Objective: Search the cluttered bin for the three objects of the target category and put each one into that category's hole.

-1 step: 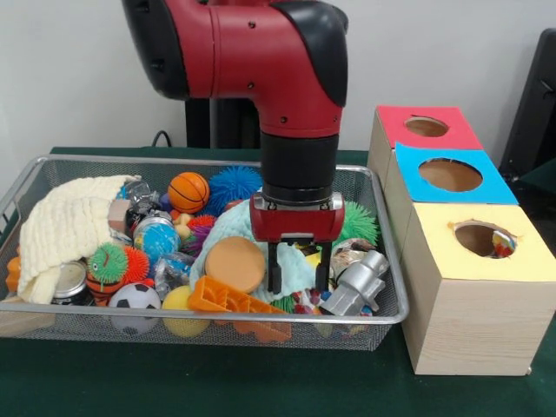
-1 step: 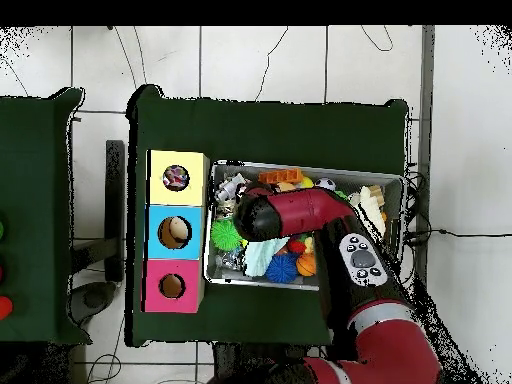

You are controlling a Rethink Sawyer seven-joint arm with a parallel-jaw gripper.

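Now, from my remote seat, going left to right in the front view: at the frame's left a cream cloth (image 1: 65,230) drapes over the wire bin's (image 1: 217,320) left end, with a tin can (image 1: 69,282) and a small soccer ball (image 1: 135,298) below it. Toward the middle lie a mini basketball (image 1: 188,191), a blue spiky ball (image 1: 233,184), a tan disc (image 1: 234,264) and an orange plastic piece (image 1: 228,300). I see the gripper (image 1: 297,274) at centre, its fingers (image 1: 274,271) fully open and dipped into the clutter over a pale teal cloth (image 1: 217,234), holding nothing I can make out. Just right of the fingers sits a silver metal part (image 1: 356,285), with a green spiky ball (image 1: 358,222) behind it. At the right, on the green tabletop (image 1: 261,382), stand the red box (image 1: 417,130), blue box (image 1: 447,178) and yellow box (image 1: 478,278), each with a round hole on top.
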